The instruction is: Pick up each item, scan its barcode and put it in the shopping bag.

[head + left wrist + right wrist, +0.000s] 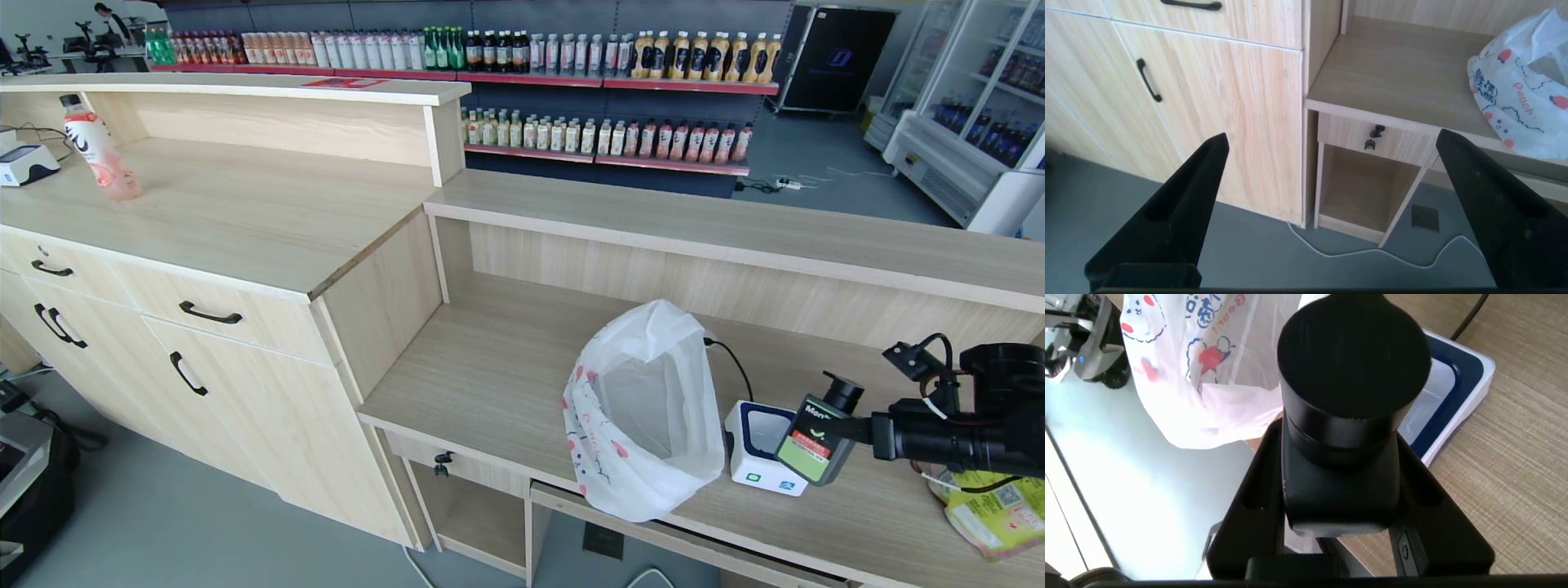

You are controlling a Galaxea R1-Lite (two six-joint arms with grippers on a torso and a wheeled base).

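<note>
My right gripper is shut on a dark bottle with a black cap and a green and red label. It holds the bottle tilted just above the white and blue barcode scanner on the lower counter. In the right wrist view the bottle sits between the fingers of the gripper, over the scanner. The white shopping bag stands open just left of the scanner. My left gripper hangs open and empty in front of the cabinet, above the floor.
A pink-labelled bottle stands on the upper counter at far left beside a small white device. A yellow snack packet lies at the lower counter's right end. A raised ledge runs behind the bag.
</note>
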